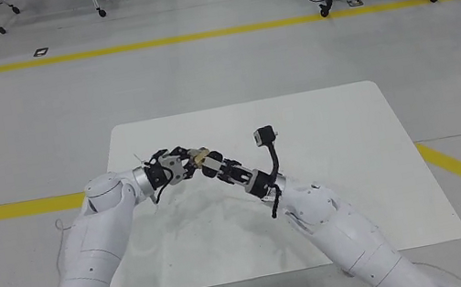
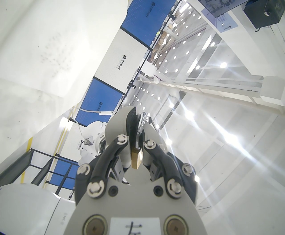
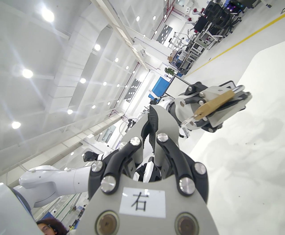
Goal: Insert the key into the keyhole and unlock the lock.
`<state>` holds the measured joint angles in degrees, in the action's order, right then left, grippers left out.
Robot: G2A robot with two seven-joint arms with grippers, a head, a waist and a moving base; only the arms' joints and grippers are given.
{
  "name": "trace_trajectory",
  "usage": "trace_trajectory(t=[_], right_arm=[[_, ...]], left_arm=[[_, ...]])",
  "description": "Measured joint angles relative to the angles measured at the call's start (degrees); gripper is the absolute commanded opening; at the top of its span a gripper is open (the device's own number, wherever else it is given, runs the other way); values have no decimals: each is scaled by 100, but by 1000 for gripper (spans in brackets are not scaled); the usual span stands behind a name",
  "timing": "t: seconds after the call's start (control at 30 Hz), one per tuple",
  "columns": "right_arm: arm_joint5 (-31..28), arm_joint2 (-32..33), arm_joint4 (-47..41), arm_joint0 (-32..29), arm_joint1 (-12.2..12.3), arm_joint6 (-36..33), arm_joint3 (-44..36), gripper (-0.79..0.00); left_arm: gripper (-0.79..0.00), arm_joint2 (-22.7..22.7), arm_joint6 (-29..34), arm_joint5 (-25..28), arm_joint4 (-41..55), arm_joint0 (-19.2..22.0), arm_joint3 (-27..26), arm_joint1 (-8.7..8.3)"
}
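Both grippers meet above the white counter (image 1: 348,123), with the lock held in the air.
The left gripper (image 2: 139,115) is clamped on the brass lock (image 3: 214,103), shackle (image 3: 238,88) toward its fingertips and body toward its palm. The right gripper (image 3: 151,115) sits just beside it, fingers pressed together with nothing visible between them. The small silver key (image 3: 188,121) sticks out of the lock's end, not touching the right gripper.
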<state>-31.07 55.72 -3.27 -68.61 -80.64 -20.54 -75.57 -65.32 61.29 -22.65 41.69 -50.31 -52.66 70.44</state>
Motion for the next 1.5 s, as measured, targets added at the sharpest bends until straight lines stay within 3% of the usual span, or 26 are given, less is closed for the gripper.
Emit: trace_trajectory(t=[0.77,0.8,0.83,0.87,1.07,1.4,1.5], right_arm=[[222,27,432,87,-51,469,255,-785],[191,27,431,92,-55,486,261,-650],[151,32,429,92,-56,499,258,-428],[90,54,438,81,-54,523,241,0],[-557,168,-287,-141,-27,262,-49,0],[-500,160,-163,-141,-28,282,-38,0],[-241,34,-671,-223,-55,-81,-61,0]], left_arm=[[-785,-57,-331,431,-127,-139,-293,-52],[-785,-64,-365,465,-142,-152,-313,-55],[-785,-75,-401,500,-152,-163,-332,-59],[-785,-94,-474,564,-184,-177,-360,-64],[-785,-209,-892,1058,-309,-319,-627,-87],[-785,-398,-1735,1807,-851,-699,-1277,-147],[-785,-413,-1926,1933,-1058,-811,-1494,-163]])
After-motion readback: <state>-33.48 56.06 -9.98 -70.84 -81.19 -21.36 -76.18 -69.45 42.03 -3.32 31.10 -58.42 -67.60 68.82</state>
